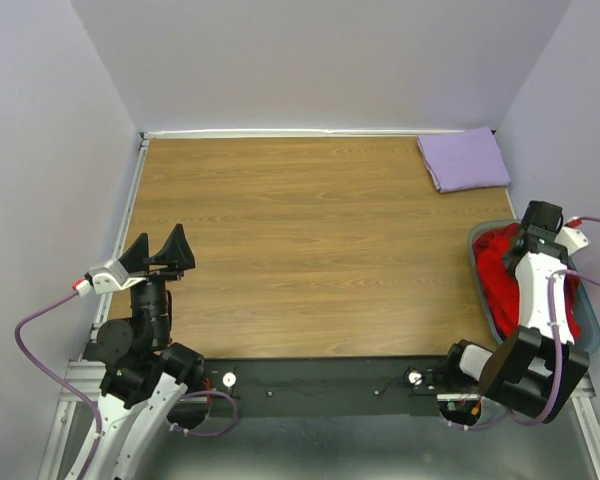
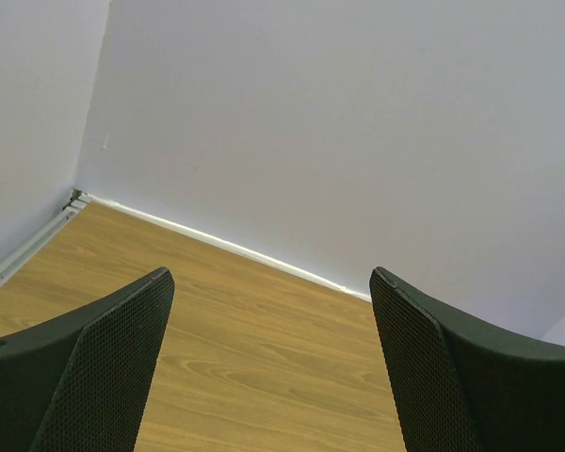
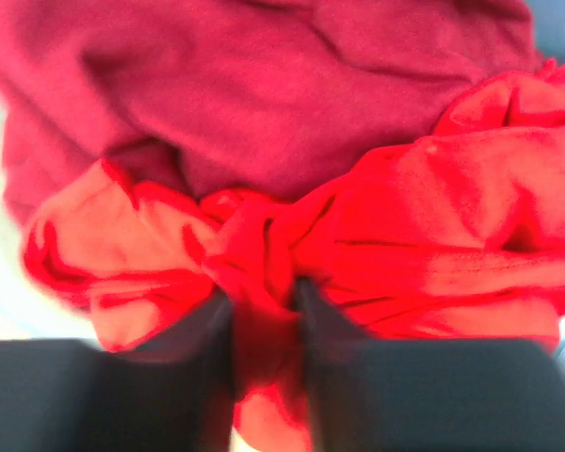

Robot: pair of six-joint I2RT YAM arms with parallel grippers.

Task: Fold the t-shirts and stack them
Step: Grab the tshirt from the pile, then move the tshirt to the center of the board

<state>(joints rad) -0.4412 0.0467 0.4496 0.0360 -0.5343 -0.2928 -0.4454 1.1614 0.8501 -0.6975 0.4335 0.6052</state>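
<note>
A bright red t-shirt [image 3: 433,217] lies crumpled over a darker maroon t-shirt [image 3: 264,85] inside the teal-blue basket [image 1: 591,342] at the right edge. My right gripper [image 3: 262,294] reaches down into the basket [image 1: 525,247], and its fingers pinch a bunched fold of the bright red cloth; that view is blurred. A pale lavender t-shirt [image 1: 464,159] lies folded flat at the far right corner of the table. My left gripper [image 1: 163,250] hovers over the table's left edge, open and holding nothing [image 2: 271,279].
The wooden table [image 1: 310,240] is walled in by pale lavender panels at the back and on both sides. A white strip [image 2: 226,245] runs along the foot of the back wall. The basket sits against the right wall.
</note>
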